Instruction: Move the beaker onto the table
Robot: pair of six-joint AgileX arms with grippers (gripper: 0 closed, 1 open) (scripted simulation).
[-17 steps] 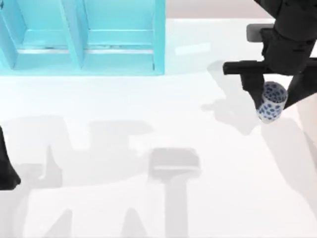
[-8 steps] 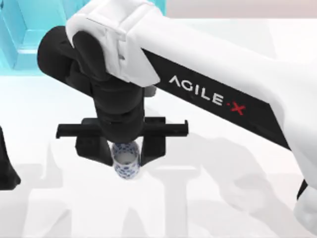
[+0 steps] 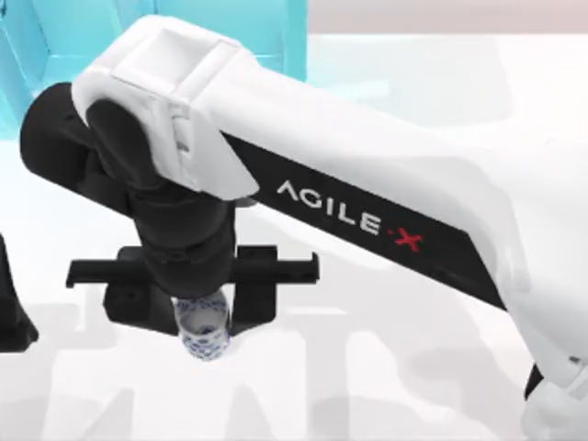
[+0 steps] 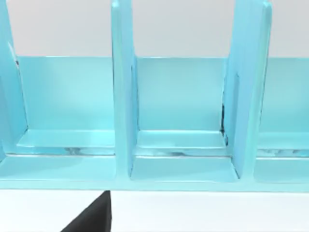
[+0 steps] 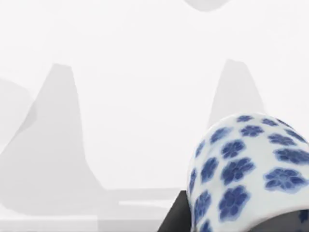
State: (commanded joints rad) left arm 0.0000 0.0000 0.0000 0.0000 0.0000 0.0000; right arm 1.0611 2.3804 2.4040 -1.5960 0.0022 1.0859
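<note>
one right claw (image 3: pixel 204 317) grips the beaker (image 3: pixel 203 333) above the tabletop (image 3: pixel 386 367), well clear of the turquoise shelf (image 3: pixel 276 37); released this high, it could topple.

Beaker (image 3: pixel 203 329) in my black right tool (image 3: pixel 193 308): white, blue flower pattern. Bench (image 3: pixel 386 367) glossy white. Shelf (image 4: pixel 183 121) turquoise.

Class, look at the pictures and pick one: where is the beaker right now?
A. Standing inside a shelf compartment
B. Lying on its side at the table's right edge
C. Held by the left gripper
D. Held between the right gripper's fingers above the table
D: in the top view the beaker sits between the right gripper's black fingers, over the white table, away from the shelf.
</note>
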